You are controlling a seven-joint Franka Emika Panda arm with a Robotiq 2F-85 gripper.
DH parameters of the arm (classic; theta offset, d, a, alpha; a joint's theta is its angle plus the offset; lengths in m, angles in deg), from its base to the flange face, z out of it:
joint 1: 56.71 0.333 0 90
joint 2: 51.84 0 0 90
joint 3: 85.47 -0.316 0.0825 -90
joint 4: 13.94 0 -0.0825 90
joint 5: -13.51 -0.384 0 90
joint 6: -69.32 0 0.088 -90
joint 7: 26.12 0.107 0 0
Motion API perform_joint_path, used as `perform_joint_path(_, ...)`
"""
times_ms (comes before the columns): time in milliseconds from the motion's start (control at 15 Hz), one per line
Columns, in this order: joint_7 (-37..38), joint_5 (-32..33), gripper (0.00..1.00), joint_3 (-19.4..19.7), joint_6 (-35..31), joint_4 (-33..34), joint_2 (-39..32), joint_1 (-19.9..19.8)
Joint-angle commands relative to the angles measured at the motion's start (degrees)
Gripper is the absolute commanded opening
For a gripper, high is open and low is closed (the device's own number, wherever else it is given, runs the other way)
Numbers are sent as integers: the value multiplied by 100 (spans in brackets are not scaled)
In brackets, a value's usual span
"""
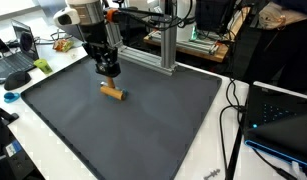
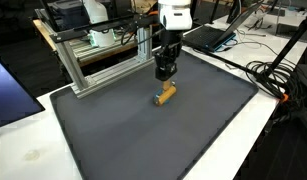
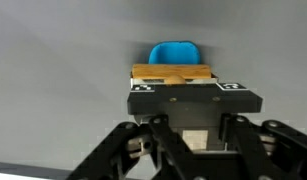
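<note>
The gripper (image 1: 109,72) holds a wooden tool over the bench (image 1: 143,130) toward the edge by the aluminium frame (image 1: 168,45); the jaws are closed on it. The tool is judged in hand, and no descent astride the tool is called for.

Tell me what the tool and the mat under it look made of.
Tool: probably wood, tan and matte, with faint lines like grain. Mat: likely rubber or foam, dark grey and dull, showing no glare.
</note>
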Motion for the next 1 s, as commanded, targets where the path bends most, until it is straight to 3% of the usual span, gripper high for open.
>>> perform_joint_path(0,114,22,22,-2,73,-466,-10,34)
perform_joint_path(933,82,23,22,-5,210,-663,102,31)
